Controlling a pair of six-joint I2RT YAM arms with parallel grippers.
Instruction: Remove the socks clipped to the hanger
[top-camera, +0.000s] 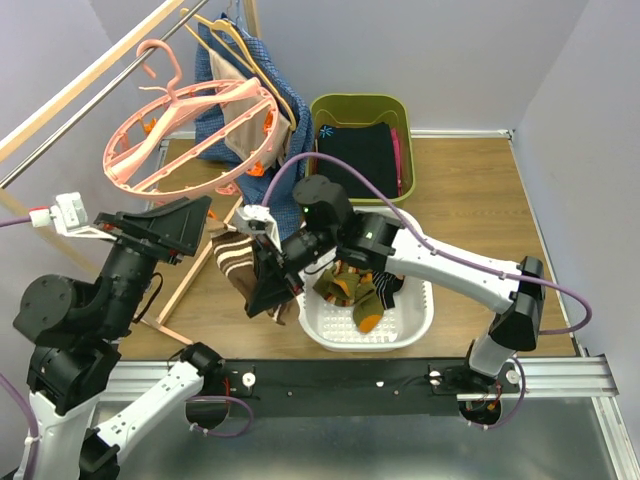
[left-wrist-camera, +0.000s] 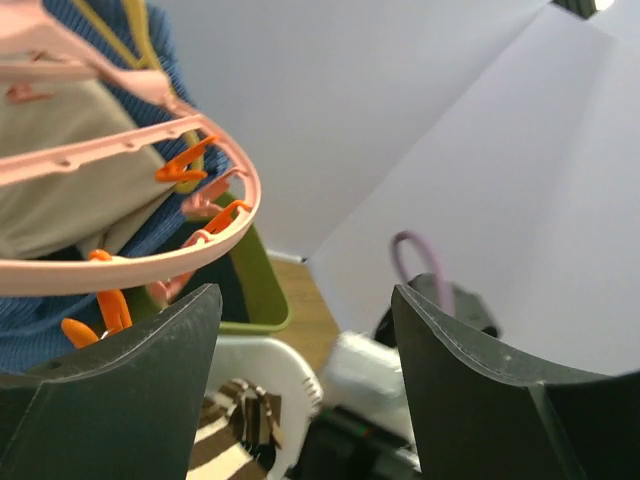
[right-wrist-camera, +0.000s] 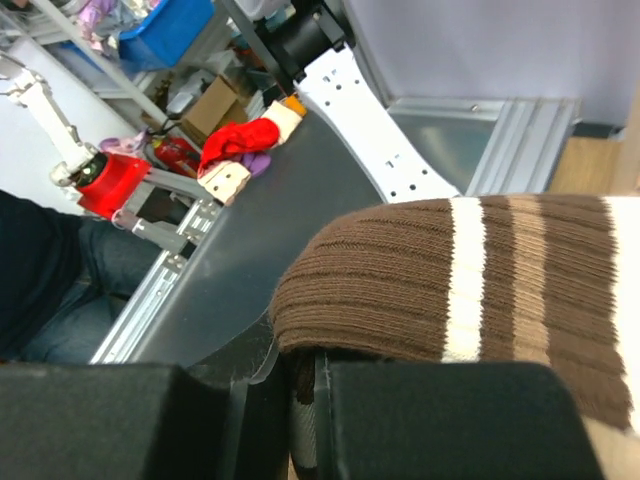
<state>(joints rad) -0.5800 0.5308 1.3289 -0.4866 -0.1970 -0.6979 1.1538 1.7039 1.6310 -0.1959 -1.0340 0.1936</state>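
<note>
The salmon-pink ring hanger (top-camera: 190, 135) hangs from the rail at the upper left, and its rim (left-wrist-camera: 150, 262) with orange clips (left-wrist-camera: 185, 165) crosses the left wrist view. My left gripper (top-camera: 203, 222) is open just below the ring, nothing between its fingers (left-wrist-camera: 130, 390). My right gripper (top-camera: 264, 298) is shut on a brown sock with cream stripes (top-camera: 235, 265), held left of the white basket. In the right wrist view, that sock (right-wrist-camera: 450, 280) bulges above the closed jaws (right-wrist-camera: 310, 400). Several other socks (top-camera: 360, 295) lie in the basket.
A white slotted basket (top-camera: 415, 325) sits front centre. Behind it is a green bin (top-camera: 335, 105) holding black clothing. Blue and beige garments (top-camera: 225, 75) on thin hangers hang right behind the ring. A wooden rack leg (top-camera: 190, 280) slants beside the left gripper.
</note>
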